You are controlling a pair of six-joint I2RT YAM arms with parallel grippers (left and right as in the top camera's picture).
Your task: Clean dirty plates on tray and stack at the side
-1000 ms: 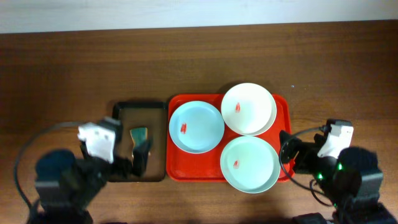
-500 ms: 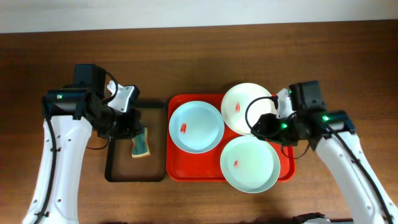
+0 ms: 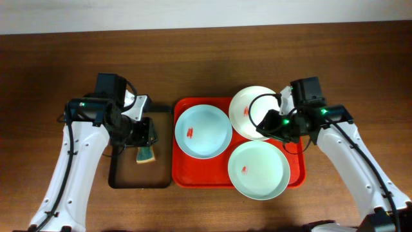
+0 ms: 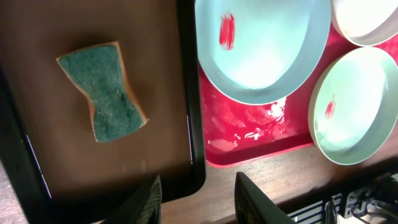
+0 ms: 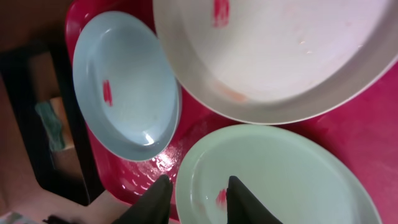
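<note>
Plates (image 3: pixel 203 131) round, glossy, tray (image 3: pixel 199 174) red plastic

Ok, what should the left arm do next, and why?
Probably bring the open left end effector onto the sponge in the black tray and grip it; the white plate, blue plate and green plate all show red smears.

Overhead, light falls evenly from above. The dark wooden surface (image 3: pixel 206 58) stays matte, and shadows are faint and soft. In the left wrist view, white glare speckles the red tray (image 4: pixel 249 134) and washes out the pale blue plate (image 4: pixel 261 56). The left fingers (image 4: pixel 144 202) are dark and blurred at the bottom edge. In the right wrist view, the close white plate (image 5: pixel 280 62) looks soft, and the right fingers (image 5: pixel 157 198) are smeared silhouettes.
</note>
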